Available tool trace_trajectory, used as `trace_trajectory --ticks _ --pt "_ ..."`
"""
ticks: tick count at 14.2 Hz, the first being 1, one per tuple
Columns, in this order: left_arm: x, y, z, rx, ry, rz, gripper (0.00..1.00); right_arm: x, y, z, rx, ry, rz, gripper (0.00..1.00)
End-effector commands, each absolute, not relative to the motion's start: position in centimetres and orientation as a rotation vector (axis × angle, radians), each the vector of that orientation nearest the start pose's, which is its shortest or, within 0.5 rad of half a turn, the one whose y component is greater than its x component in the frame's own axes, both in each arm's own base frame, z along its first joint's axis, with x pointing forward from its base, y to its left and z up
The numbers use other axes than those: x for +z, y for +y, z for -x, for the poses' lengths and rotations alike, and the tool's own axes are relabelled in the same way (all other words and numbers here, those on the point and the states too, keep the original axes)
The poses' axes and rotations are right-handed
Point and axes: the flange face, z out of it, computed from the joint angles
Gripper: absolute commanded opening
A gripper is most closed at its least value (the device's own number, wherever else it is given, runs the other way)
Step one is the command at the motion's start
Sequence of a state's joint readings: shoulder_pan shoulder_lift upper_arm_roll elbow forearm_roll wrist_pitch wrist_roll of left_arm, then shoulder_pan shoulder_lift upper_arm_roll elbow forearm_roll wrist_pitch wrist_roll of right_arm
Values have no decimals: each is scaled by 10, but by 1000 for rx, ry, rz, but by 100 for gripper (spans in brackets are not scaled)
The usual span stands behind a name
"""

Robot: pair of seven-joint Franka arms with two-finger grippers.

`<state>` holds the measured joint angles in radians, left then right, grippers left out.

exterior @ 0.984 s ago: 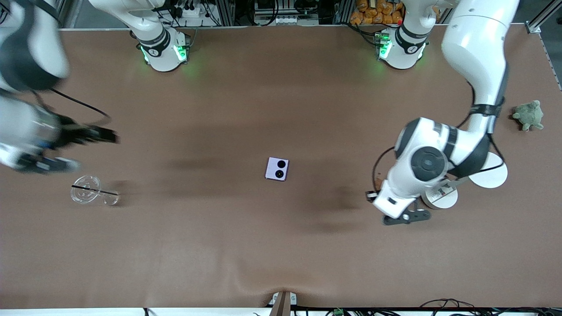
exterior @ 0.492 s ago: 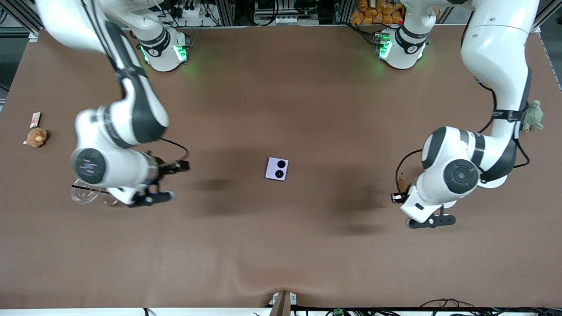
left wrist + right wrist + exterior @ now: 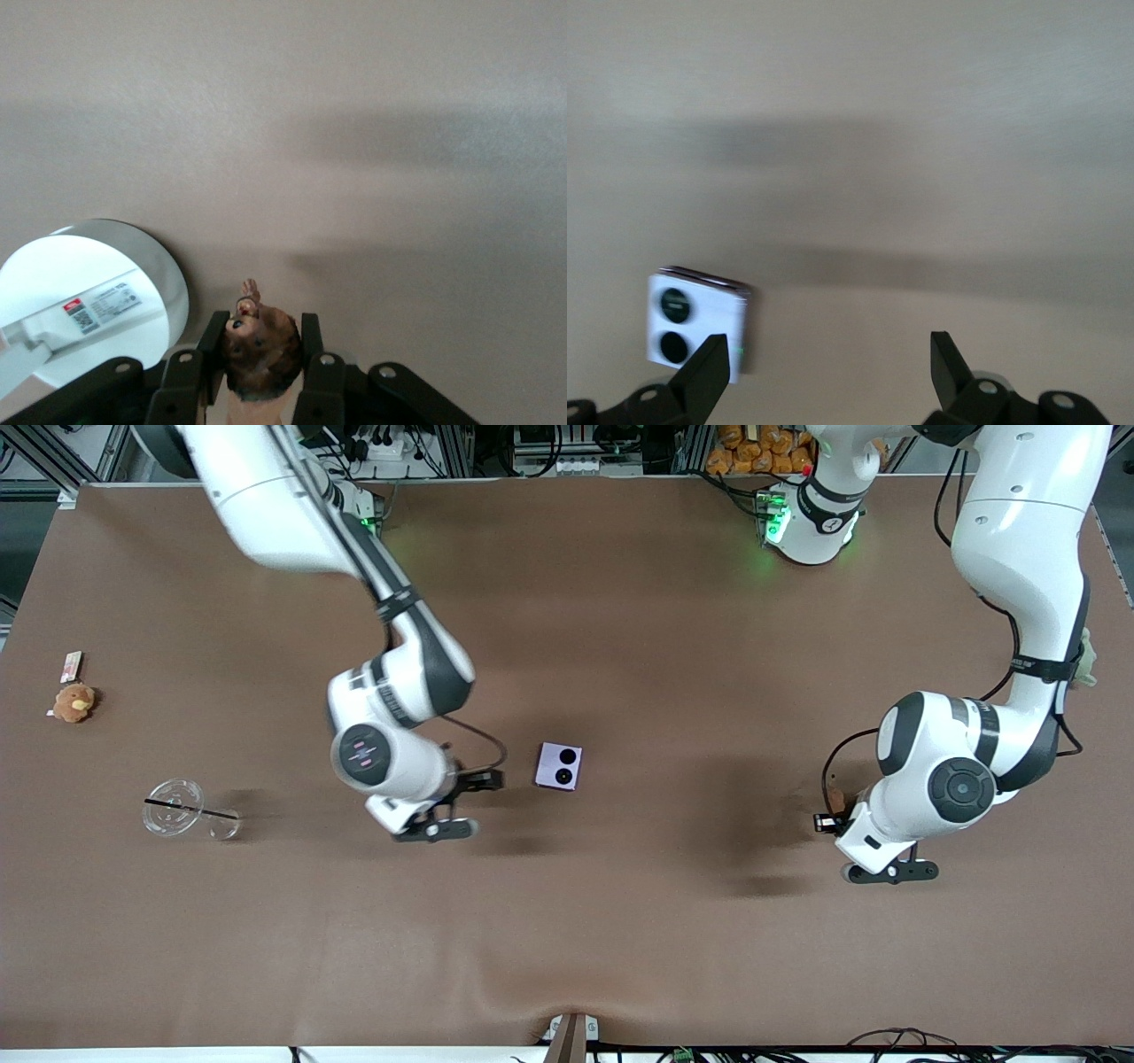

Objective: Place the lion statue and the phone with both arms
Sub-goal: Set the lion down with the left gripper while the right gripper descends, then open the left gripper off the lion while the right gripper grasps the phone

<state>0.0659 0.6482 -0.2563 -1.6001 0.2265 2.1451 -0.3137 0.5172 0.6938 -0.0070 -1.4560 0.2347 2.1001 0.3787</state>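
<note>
The lilac phone (image 3: pixel 559 766) lies flat in the middle of the table, its two black camera circles up. My right gripper (image 3: pixel 478 783) hangs open and empty just beside it, toward the right arm's end. In the right wrist view the phone (image 3: pixel 698 323) sits next to one open finger (image 3: pixel 707 367). My left gripper (image 3: pixel 831 820) is shut on the orange-brown lion statue (image 3: pixel 839 808) over the table toward the left arm's end. In the left wrist view the lion statue (image 3: pixel 260 342) is clamped between both fingers.
A clear cup (image 3: pixel 182 810) with a black straw lies toward the right arm's end. A round brown plush (image 3: pixel 73 701) and a small card (image 3: pixel 71 664) sit near that edge. A white disc (image 3: pixel 89 297) lies by the left gripper. A green plush turtle (image 3: pixel 1086 660) peeks from under the left arm.
My right arm has swept from its end of the table to beside the phone. My left arm, holding the lion statue, has shifted toward its own end of the table.
</note>
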Motion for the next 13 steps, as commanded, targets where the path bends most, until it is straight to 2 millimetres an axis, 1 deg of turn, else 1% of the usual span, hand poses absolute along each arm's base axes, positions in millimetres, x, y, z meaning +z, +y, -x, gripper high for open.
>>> trace_trajectory --ticks 1,3,4,5,6,7,8,10,13 --pt "234 -93 -672 82 -36 3093 0 254 413 -611 151 62 3002 100" --pt "221 -93 -667 39 -13 3110 0 236 435 -603 120 76 3064 100" --pt "218 -89 -666 29 0 3110 0 225 440 -599 114 80 3084 100" --pt "217 -82 -667 26 21 3107 0 216 451 -595 94 73 3078 100" --pt "218 -80 -668 23 34 3105 0 206 460 -592 76 90 3073 100" --pt "216 -78 -666 31 50 3104 0 202 465 -591 77 166 3069 100" --pt "216 -72 -667 29 52 3105 0 200 470 -586 90 233 3070 100" --pt "216 -67 -668 25 48 3106 0 196 481 -575 95 221 3078 100" --pt "216 -63 -668 21 62 3107 0 194 486 -571 95 218 3075 100"
